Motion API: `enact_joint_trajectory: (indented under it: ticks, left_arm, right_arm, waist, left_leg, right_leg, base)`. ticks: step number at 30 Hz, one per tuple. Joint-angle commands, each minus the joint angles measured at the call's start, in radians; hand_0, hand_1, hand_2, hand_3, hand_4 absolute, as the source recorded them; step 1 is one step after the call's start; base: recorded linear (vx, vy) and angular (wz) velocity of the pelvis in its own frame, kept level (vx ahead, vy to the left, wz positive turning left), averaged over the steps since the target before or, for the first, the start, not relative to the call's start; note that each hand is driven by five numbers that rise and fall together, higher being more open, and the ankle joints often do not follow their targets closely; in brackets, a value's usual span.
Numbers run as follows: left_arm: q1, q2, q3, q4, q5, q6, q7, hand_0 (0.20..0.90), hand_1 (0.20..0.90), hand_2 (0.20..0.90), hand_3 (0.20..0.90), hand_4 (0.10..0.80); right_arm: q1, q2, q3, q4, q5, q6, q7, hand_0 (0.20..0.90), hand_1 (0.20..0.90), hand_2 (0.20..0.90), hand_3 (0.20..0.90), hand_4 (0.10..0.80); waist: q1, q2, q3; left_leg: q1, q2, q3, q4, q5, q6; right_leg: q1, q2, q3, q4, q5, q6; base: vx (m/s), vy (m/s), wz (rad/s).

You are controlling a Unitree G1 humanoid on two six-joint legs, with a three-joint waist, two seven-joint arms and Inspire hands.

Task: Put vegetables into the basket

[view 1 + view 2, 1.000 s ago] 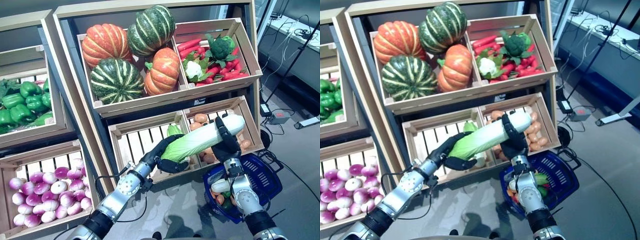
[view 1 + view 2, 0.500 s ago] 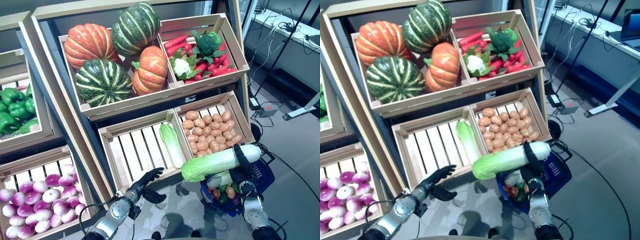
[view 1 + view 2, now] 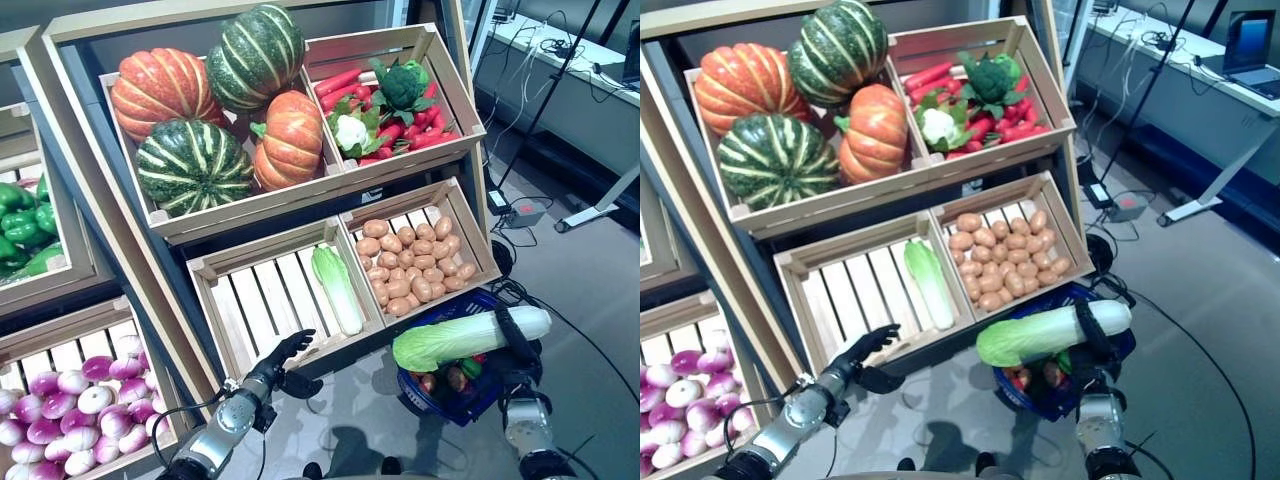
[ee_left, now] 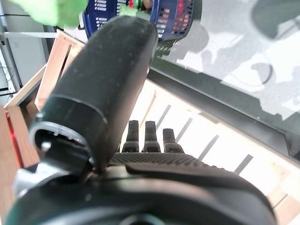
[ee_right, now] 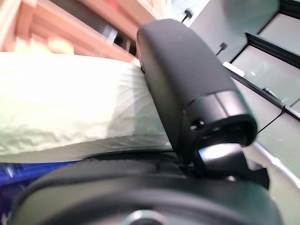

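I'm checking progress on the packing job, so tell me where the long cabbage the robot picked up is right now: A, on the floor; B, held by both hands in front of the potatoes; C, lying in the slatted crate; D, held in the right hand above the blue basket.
D: the right hand is curled round the cabbage, which hangs crosswise above the blue basket, while the left hand is open and empty by the slatted crate.

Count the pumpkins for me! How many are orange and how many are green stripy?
Orange pumpkins: 2
Green striped pumpkins: 2
Total: 4, all in the top crate.
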Motion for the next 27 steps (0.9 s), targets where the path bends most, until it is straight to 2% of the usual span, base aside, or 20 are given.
enact_joint_trajectory:
  ticks: [1, 7, 12, 14, 15, 16, 17, 18, 19, 22, 23, 25, 27]
  left_arm:
    - [-0.131, 0.029, 0.014, -0.059, -0.090, -0.069, 0.002, 0.900, 0.900, 0.900, 0.900, 0.800]
    - [-0.139, 0.053, -0.004, -0.089, -0.138, -0.079, -0.013, 0.900, 0.900, 0.900, 0.900, 0.800]
    - [-0.139, 0.050, -0.003, -0.100, -0.240, -0.075, -0.007, 0.900, 0.900, 0.900, 0.900, 0.800]
    - [-0.124, 0.040, 0.010, -0.098, -0.283, -0.079, -0.011, 0.900, 0.900, 0.900, 0.900, 0.800]
    - [-0.112, 0.034, 0.021, -0.103, -0.287, -0.092, -0.015, 0.900, 0.900, 0.900, 0.900, 0.800]
    - [-0.093, 0.028, 0.035, -0.109, -0.279, -0.114, -0.025, 0.900, 0.900, 0.900, 0.900, 0.800]
    - [-0.073, 0.017, 0.045, -0.112, -0.275, -0.124, -0.031, 0.900, 0.900, 0.900, 0.900, 0.800]
    - [-0.069, 0.013, 0.047, -0.109, -0.275, -0.125, -0.033, 0.900, 0.900, 0.900, 0.900, 0.800]
    - [-0.055, -0.004, 0.053, -0.095, -0.276, -0.137, -0.046, 0.900, 0.900, 0.900, 0.900, 0.800]
    - [-0.042, -0.006, 0.038, -0.119, -0.278, -0.148, -0.056, 0.900, 0.900, 0.900, 0.900, 0.800]
    - [-0.058, 0.004, 0.025, -0.143, -0.288, -0.150, -0.053, 0.900, 0.900, 0.900, 0.900, 0.800]
    - [-0.085, 0.011, 0.014, -0.161, -0.285, -0.151, -0.063, 0.900, 0.900, 0.900, 0.900, 0.800]
    - [-0.110, 0.010, -0.007, -0.143, -0.271, -0.149, -0.061, 0.900, 0.900, 0.900, 0.900, 0.800]
  right_arm:
    - [-0.174, -0.127, -0.080, -0.007, -0.132, -0.143, -0.097, 0.300, 0.300, 0.300, 0.300, 0.400]
    - [-0.264, -0.233, -0.099, 0.044, -0.271, -0.152, -0.273, 0.300, 0.300, 0.300, 0.300, 0.400]
    - [-0.317, -0.293, -0.085, 0.068, -0.379, -0.136, -0.340, 0.300, 0.300, 0.300, 0.300, 0.400]
    - [-0.328, -0.299, -0.081, 0.075, -0.399, -0.125, -0.340, 0.300, 0.300, 0.300, 0.300, 0.400]
    - [-0.328, -0.300, -0.078, 0.070, -0.420, -0.119, -0.343, 0.300, 0.300, 0.300, 0.300, 0.400]
    - [-0.321, -0.297, -0.070, 0.054, -0.432, -0.117, -0.355, 0.300, 0.300, 0.300, 0.300, 0.400]
    - [-0.305, -0.280, -0.060, 0.038, -0.424, -0.119, -0.363, 0.300, 0.300, 0.300, 0.300, 0.400]
    - [-0.300, -0.275, -0.059, 0.037, -0.425, -0.122, -0.361, 0.300, 0.300, 0.300, 0.300, 0.400]
    - [-0.286, -0.249, -0.054, 0.043, -0.429, -0.135, -0.350, 0.300, 0.300, 0.300, 0.300, 0.400]
    - [-0.293, -0.234, -0.029, 0.029, -0.423, -0.136, -0.369, 0.300, 0.300, 0.300, 0.300, 0.400]
    - [-0.315, -0.239, -0.019, 0.033, -0.406, -0.146, -0.368, 0.300, 0.300, 0.300, 0.300, 0.400]
    - [-0.338, -0.242, -0.018, 0.042, -0.410, -0.162, -0.360, 0.300, 0.300, 0.300, 0.300, 0.400]
    - [-0.320, -0.222, -0.020, 0.044, -0.416, -0.156, -0.363, 0.300, 0.300, 0.300, 0.300, 0.400]
  waist:
    - [0.024, -0.018, -0.015]
    - [0.040, -0.012, 0.012]
    - [0.044, -0.012, 0.017]
    - [0.037, -0.025, 0.030]
    - [0.034, -0.038, 0.047]
    - [0.040, -0.046, 0.075]
    - [0.048, -0.039, 0.102]
    - [0.047, -0.035, 0.106]
    - [0.052, -0.020, 0.118]
    - [0.078, -0.006, 0.129]
    - [0.096, 0.003, 0.136]
    - [0.110, 0.002, 0.137]
    - [0.111, -0.002, 0.120]
  left_leg:
    - [-0.020, -0.002, -0.036, 0.007, -0.012, -0.017]
    - [-0.042, -0.002, -0.059, 0.007, -0.005, -0.018]
    - [-0.053, 0.003, -0.063, 0.021, 0.002, -0.028]
    - [-0.087, 0.009, -0.023, 0.155, -0.039, -0.037]
    - [-0.140, 0.019, 0.002, 0.314, -0.045, -0.046]
    - [-0.221, 0.031, 0.003, 0.472, -0.006, -0.064]
    - [-0.302, 0.034, -0.023, 0.559, 0.051, -0.080]
    - [-0.318, 0.035, -0.029, 0.566, 0.057, -0.083]
    - [-0.341, 0.045, -0.041, 0.508, 0.088, -0.091]
    - [-0.340, 0.051, -0.079, 0.311, 0.149, -0.096]
    - [-0.367, 0.056, -0.110, 0.158, 0.170, -0.100]
    - [-0.347, 0.042, -0.125, 0.070, 0.176, -0.091]
    - [-0.307, 0.025, -0.123, 0.046, 0.159, -0.074]
  right_leg:
    - [0.010, -0.032, -0.015, 0.016, 0.055, 0.001]
    - [-0.011, -0.029, -0.031, 0.044, 0.042, -0.007]
    - [-0.019, -0.025, -0.038, 0.031, 0.048, -0.016]
    - [-0.031, -0.034, -0.040, 0.063, 0.034, -0.033]
    - [-0.039, -0.047, -0.044, 0.086, 0.028, -0.051]
    - [-0.039, -0.050, -0.047, 0.105, 0.027, -0.072]
    - [-0.033, -0.040, -0.036, 0.116, 0.033, -0.082]
    - [-0.032, -0.036, -0.033, 0.118, 0.034, -0.081]
    - [-0.016, -0.026, -0.014, 0.114, 0.034, -0.072]
    - [0.032, -0.033, 0.018, 0.092, 0.020, -0.046]
    - [0.050, -0.035, 0.037, 0.081, 0.006, -0.032]
    - [0.063, -0.053, 0.035, 0.065, -0.001, -0.020]
    - [0.075, -0.080, 0.014, 0.068, -0.002, 0.005]
  base:
    - [0.054, -0.086, 0.01]
    - [0.012, -0.086, 0.00]
    - [-0.015, -0.092, 0.04]
    - [-0.007, -0.091, 0.07]
    - [-0.025, -0.109, 0.05]
    - [0.010, -0.084, 0.00]
    - [0.043, -0.036, -0.02]
    - [0.159, 0.073, -0.12]
    - [0.223, 0.168, -0.13]
    - [0.201, 0.233, -0.19]
    - [0.059, 0.174, -0.17]
    - [0.094, 0.234, -0.14]
    - [0.205, 0.216, -0.31]
